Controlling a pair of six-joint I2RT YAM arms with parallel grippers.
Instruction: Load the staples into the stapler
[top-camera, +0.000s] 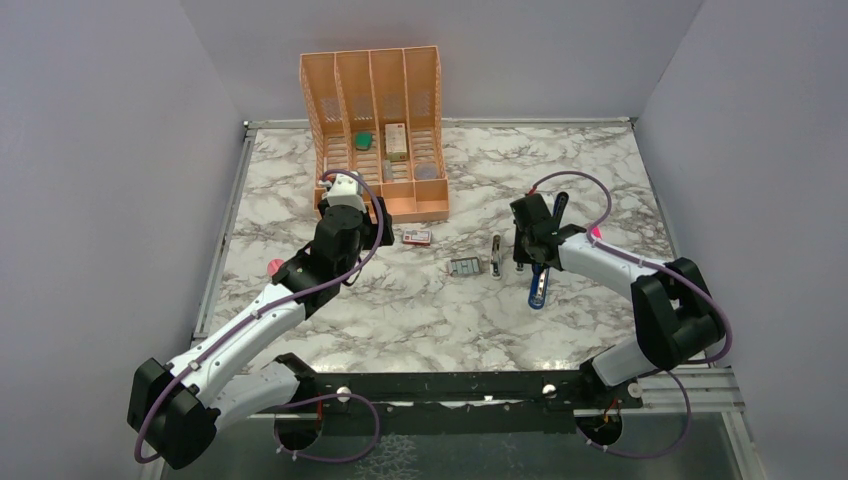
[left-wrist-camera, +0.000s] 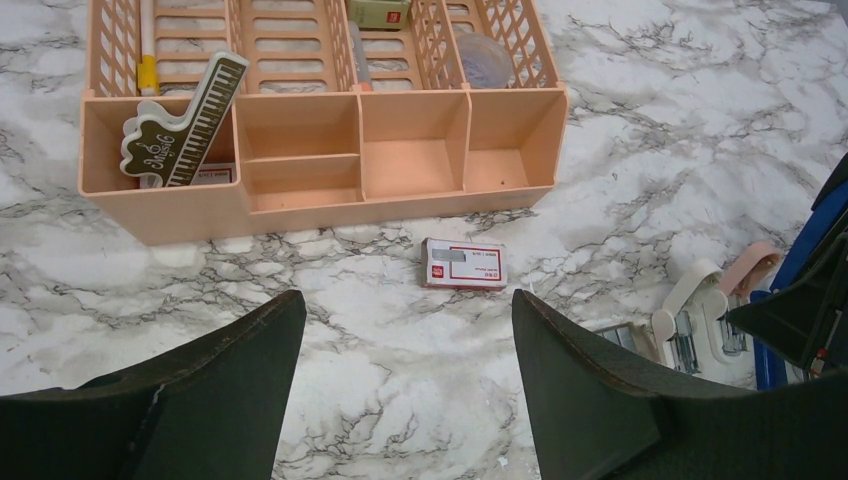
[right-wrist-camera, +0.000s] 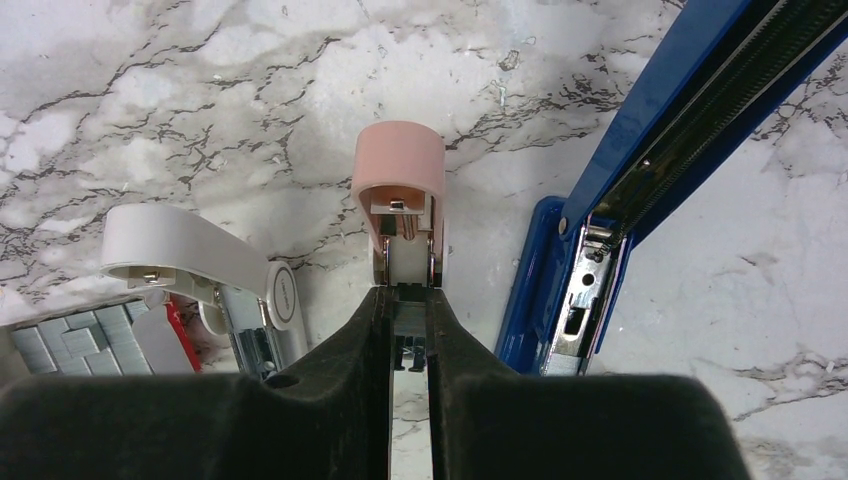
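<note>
The blue stapler (top-camera: 539, 290) lies open on the marble right of centre, and its silver channel shows in the right wrist view (right-wrist-camera: 600, 260). The grey tray of staples (top-camera: 465, 267) lies left of it and also shows at the right wrist view's lower left (right-wrist-camera: 70, 342). The red-and-white sleeve (top-camera: 417, 237) lies apart, ahead of my left gripper (left-wrist-camera: 408, 300), which is open and empty above the table. My right gripper (right-wrist-camera: 409, 295) is shut on the metal end of a small pink stapler (right-wrist-camera: 398, 170), between the blue stapler and a small white stapler (right-wrist-camera: 190, 262).
An orange desk organiser (top-camera: 375, 205) with several compartments stands at the back, just beyond my left gripper (top-camera: 352, 205). Grey walls close in the table on the left, right and back. My right gripper (top-camera: 521, 258) sits low among the small items.
</note>
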